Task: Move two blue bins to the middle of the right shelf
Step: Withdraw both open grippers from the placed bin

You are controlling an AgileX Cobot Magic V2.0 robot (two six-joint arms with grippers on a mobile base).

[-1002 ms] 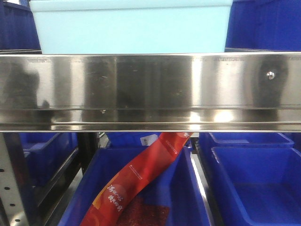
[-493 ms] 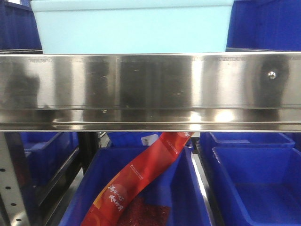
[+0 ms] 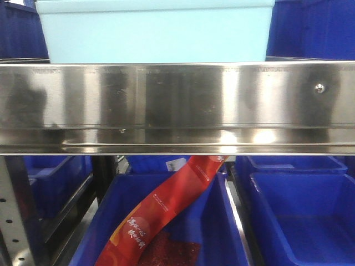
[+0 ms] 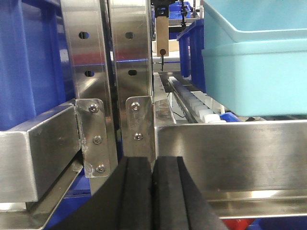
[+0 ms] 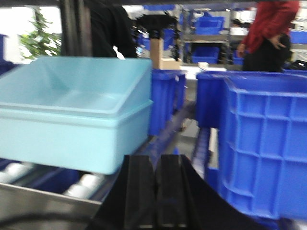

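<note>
A: Item 1, front view. Pale blue bin [image 3: 155,30] sits on the roller shelf directly above the steel rail [image 3: 177,105], roughly centred, long side facing us. Below: dark blue bin [image 3: 166,221] w/ a red packet [image 3: 166,205] draped in it. Neither hand in this view.

B: Only 1 pale bin?

A: Looks like 2 nested. Checked in the next views.

B: Item 2, left wrist?

A: Left hand [image 4: 152,191]: pads pressed together, nothing between them. It sits low, just in front of the rail, by the steel upright [image 4: 129,72]. Pale bin [image 4: 254,62] lies up and to its right, near corner towards the cam. A rim line partway down the wall suggests 1 bin inside another.

B: Item 3, right wrist?

A: Right hand [image 5: 156,191]: fingers likewise closed, holding nothing. Pale bins [image 5: 72,115] lie up and to its left, 2 stacked, upper 1 tilted in the lower. Dark blue crate [image 5: 264,143] close on the right.

B: So the stack is between the 2 hands?

A: Yes, by my read. Both are below rim level, each near 1 short end. Neither is clearly nearer. Likely both must open and rise to take the ends.
</note>
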